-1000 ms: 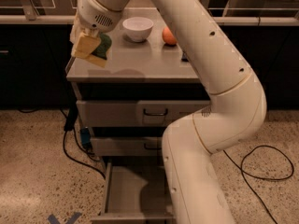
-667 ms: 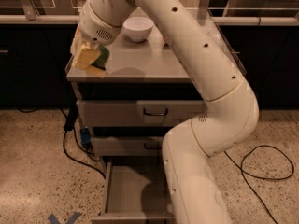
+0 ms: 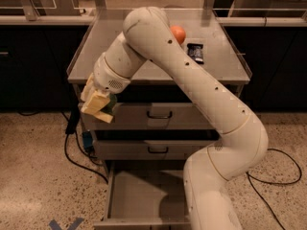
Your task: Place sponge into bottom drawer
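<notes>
Two fingers (image 3: 89,88) clenching sponge (image 3: 100,111); gripper (image 3: 98,100) hanging at cabinet's front-left corner.
Fingers are pinching the sponge by its sides, yellow foam facing out, green scrub layer toward the top drawer (image 3: 192,115); it's hanging in air at about cabinet-top height, left of the handle; bottom drawer (image 3: 144,195) is standing open well below & to the right; sponge is prob. handling light, soft, squashy, not fragile, so a side pinch is suiting it; orange ball (image 3: 178,33) is sitting on cabinet top (image 3: 144,73).
</notes>
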